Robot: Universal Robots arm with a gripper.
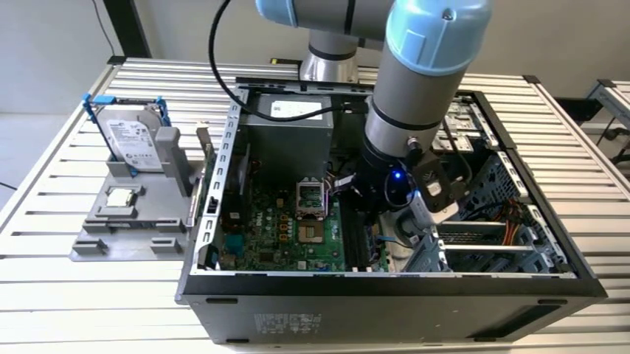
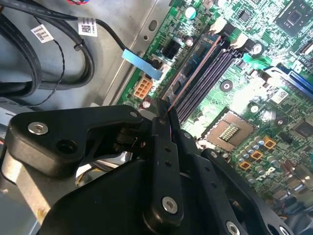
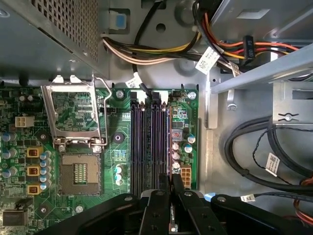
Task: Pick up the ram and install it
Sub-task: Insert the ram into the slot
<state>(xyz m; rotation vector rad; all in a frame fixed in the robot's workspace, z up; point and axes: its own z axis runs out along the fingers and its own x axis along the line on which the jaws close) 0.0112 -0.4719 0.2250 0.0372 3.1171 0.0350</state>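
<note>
The hand is deep inside the open computer case, its black fingers pressed together on the thin end of the ram. The ram runs straight out ahead of the fingertips. It is seen edge-on in both wrist views, as a narrow line with a coppery rim. It lies along the outermost of the dark memory slots on the green motherboard. Whether it is seated in that slot or just over it cannot be told.

Close beside the ram, on the side away from the other slots, stand a few capacitors and an orange-tan connector, near the fingertips. Just past the board's edge on that side, thick black cables loop over the case floor, and a pale blue tab sticks up near the hand. On the hand's other side, beyond the slots, is the empty processor socket with its metal retention frame swung open. Ahead of the ram's far end, a bundle of coloured wires crosses toward the power supply.

In the exterior view the arm comes down steeply into the case. Well away from the hand, outside the case, a grey holder on the bench carries a hard drive in a blue bracket and a small square processor chip.
</note>
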